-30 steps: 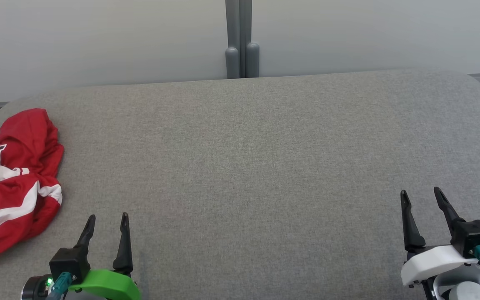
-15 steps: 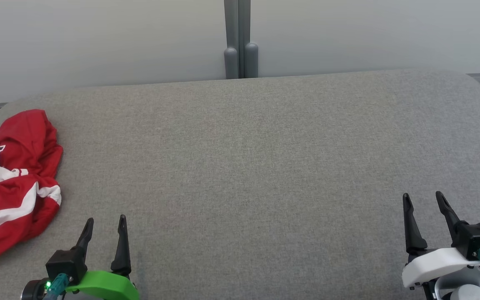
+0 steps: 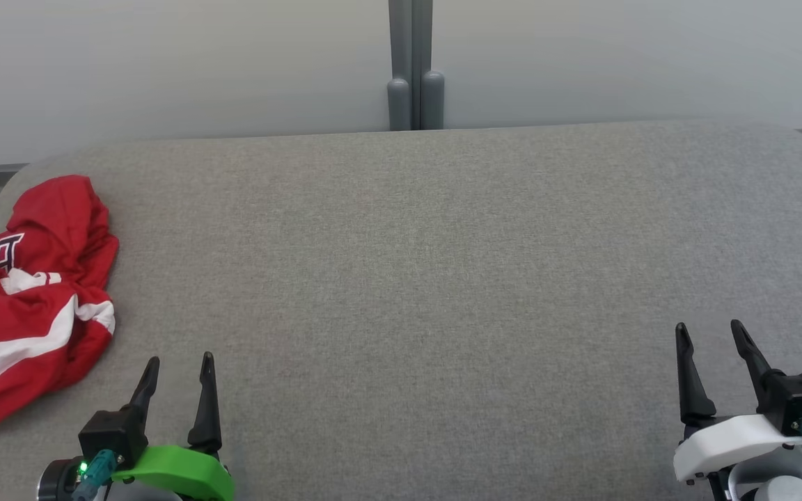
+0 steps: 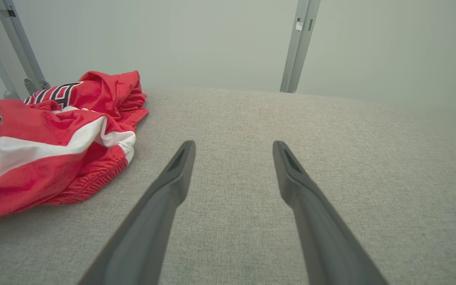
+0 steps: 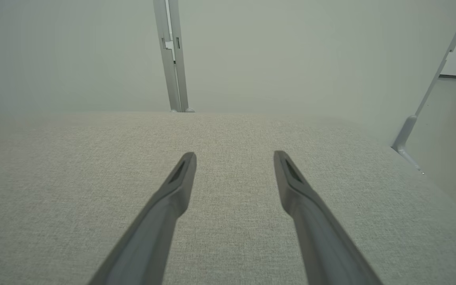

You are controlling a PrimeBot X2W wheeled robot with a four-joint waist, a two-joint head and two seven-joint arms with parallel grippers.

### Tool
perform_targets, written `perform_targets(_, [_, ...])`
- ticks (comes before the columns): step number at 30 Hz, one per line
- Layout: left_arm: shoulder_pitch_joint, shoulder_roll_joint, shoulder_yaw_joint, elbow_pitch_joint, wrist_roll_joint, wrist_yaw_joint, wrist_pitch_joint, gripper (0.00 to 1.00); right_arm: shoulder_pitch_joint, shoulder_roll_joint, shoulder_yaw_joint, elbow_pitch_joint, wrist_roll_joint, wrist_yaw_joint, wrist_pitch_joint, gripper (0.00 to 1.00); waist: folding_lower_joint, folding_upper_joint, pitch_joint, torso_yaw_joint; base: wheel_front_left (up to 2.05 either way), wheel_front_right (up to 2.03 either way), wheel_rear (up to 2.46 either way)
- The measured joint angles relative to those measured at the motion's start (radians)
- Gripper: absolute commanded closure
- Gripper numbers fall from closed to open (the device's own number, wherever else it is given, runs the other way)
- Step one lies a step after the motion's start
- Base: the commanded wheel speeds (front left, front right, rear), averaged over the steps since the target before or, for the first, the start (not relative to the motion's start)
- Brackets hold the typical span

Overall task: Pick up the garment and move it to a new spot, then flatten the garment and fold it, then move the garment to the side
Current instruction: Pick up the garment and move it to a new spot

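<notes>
**Both grippers empty and spread wide; the garment is heaped at your far left.**

Your left gripper [image 3: 180,358] is at the near edge of the grey padded surface [image 3: 401,264], its two fingers fully apart with nothing between them. Your right gripper [image 3: 709,325] stands the same way, well apart on the other side. The garment [image 3: 32,306] lies crumpled near the left gripper, further to the left and a little beyond it, at the surface's left end. Expect it to be light, soft and limp, perhaps slightly slick, so it will likely sag and trail when lifted. Take hold at the gathered hem [image 4: 93,180], which faces the left fingers, and pinch a thick fold of several layers, not a single skin of cloth.
</notes>
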Motion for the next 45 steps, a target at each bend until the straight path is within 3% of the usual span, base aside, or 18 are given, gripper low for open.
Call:
perform_targets(10, [-0.010, -0.001, -0.002, 0.001, -0.003, 0.006, 0.000, 0.00, 0.008, -0.003, 0.027, -0.007, -0.007, 0.000, 0.000, 0.00, 0.0000, 0.0000, -0.002, 0.101, 0.00, 0.00, 0.00])
perform_targets(29, [0.055, 0.004, 0.129, -0.026, 0.013, 0.014, 0.000, 0.00, -0.058, 0.005, 0.147, 0.026, -0.010, 0.000, 0.000, 0.00, 0.0000, 0.0000, -0.004, 0.451, 0.00, 0.00, 0.00])
perform_targets(37, [0.035, 0.002, 0.131, -0.022, -0.003, 0.009, 0.000, 0.00, -0.058, -0.011, 0.111, -0.013, -0.005, 0.000, 0.000, 0.00, 0.0000, 0.0000, 0.039, 0.488, 0.00, 0.00, 0.00])
perform_targets(45, [-0.191, 0.001, 0.122, 0.096, -0.107, 0.003, 0.000, 0.00, -0.140, -0.082, 0.127, -0.081, -0.016, 0.000, 0.000, 0.00, 0.0000, 0.0000, 0.149, 0.471, 0.00, 0.00, 0.00])
